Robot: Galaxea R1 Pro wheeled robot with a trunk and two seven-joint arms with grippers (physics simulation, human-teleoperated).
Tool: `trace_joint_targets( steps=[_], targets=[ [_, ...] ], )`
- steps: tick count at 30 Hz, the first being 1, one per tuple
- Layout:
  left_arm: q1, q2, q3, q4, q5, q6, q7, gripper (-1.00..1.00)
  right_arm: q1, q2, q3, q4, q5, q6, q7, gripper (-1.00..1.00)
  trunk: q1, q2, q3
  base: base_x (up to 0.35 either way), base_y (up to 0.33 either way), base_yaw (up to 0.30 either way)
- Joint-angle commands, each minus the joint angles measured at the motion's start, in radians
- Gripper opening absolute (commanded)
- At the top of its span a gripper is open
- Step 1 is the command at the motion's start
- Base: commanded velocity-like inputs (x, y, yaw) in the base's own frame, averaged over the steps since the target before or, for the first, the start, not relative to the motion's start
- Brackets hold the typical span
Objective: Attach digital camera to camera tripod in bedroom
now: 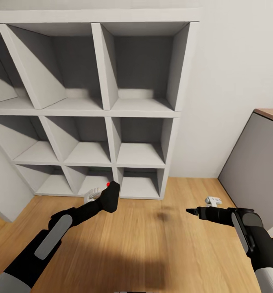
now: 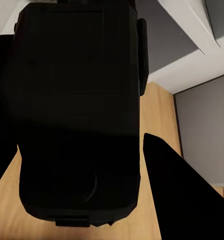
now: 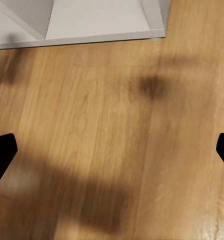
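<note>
L gripper (image 1: 105,198) has its fingers clamped on the digital camera (image 1: 110,196), held above the floor in front of the white cube shelves (image 1: 112,110). R gripper (image 1: 193,211) fingers spread wide, empty. Carry cam level, grip firm, while turning to find tripod. Light wood plank floor (image 1: 152,244), white wall, grey cabinet (image 1: 254,162) at R.

Light is uneven, with a patch of glare on the wood. The shelves (image 1: 91,110) are shaded inside, each cube darker at the back and brighter on its floor. Blurred arm shadows lie across the wood floor (image 1: 152,252), with one darker blotch (image 3: 152,86) near the shelf base. The head view fans out, uprights splaying wide. In the left wrist view the camera (image 2: 79,115) is almost featureless black.
</note>
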Motion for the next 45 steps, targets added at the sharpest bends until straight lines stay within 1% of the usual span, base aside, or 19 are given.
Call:
trace_joint_targets(
  steps=[1,22,26,27,32,33,38,40,41,43,45],
  targets=[
    [-0.001,0.001,-0.002,-0.001,0.008,0.002,0.008,-1.0,-0.001,0.0,-0.001,0.0,0.002,0.006,0.005,1.0,-0.001,0.0,0.003,0.0,0.0,0.0],
    [-0.001,-0.004,-0.003,0.002,0.006,0.001,0.018,-1.0,-0.001,-0.001,-0.001,0.001,0.002,0.006,0.005,1.0,-0.01,0.005,0.084,0.0,0.0,0.0],
    [-0.001,-0.011,-0.016,0.014,-0.012,0.0,0.044,-1.0,-0.001,0.0,-0.001,0.001,0.002,0.005,0.005,1.0,-0.012,0.006,0.1,0.0,0.0,0.0],
    [-0.001,-0.017,-0.027,0.021,-0.021,0.0,0.057,-1.0,-0.001,0.0,-0.001,0.001,0.002,0.005,0.005,1.0,-0.012,0.006,0.104,0.0,0.0,0.0],
    [-0.002,-0.036,-0.052,0.032,-0.045,0.0,0.084,-1.0,-0.001,0.001,-0.001,0.002,0.002,0.005,0.005,1.0,-0.015,0.007,0.123,0.0,0.0,0.0],
    [-0.002,-0.044,-0.058,0.034,-0.054,0.0,0.092,-1.0,-0.001,0.001,-0.001,0.002,0.002,0.005,0.005,1.0,-0.015,0.007,0.127,0.0,0.0,0.0],
    [-0.002,-0.062,-0.066,0.038,-0.081,0.0,0.1,-1.0,-0.001,0.001,-0.001,0.002,0.002,0.005,0.005,1.0,-0.017,0.009,0.146,0.0,0.0,0.0],
    [-0.002,-0.068,-0.066,0.038,-0.099,0.0,0.102,-1.0,-0.001,0.001,-0.001,0.002,0.002,0.005,0.005,1.0,-0.018,0.009,0.154,0.0,0.0,0.0],
    [-0.002,-0.073,-0.064,0.039,-0.122,0.0,0.104,-1.0,-0.001,0.001,0.0,0.002,0.002,0.005,0.005,1.0,-0.019,0.009,0.158,0.0,0.0,0.0],
    [-0.002,-0.074,-0.064,0.038,-0.134,-0.001,0.104,-1.0,-0.001,0.001,-0.001,0.002,0.002,0.005,0.005,1.0,-0.019,0.01,0.165,0.0,0.0,0.0],
    [-0.002,-0.075,-0.063,0.038,-0.138,-0.001,0.104,-1.0,-0.001,0.001,-0.001,0.002,0.002,0.005,0.005,1.0,-0.02,0.01,0.173,0.0,0.0,0.0]
  ],
)
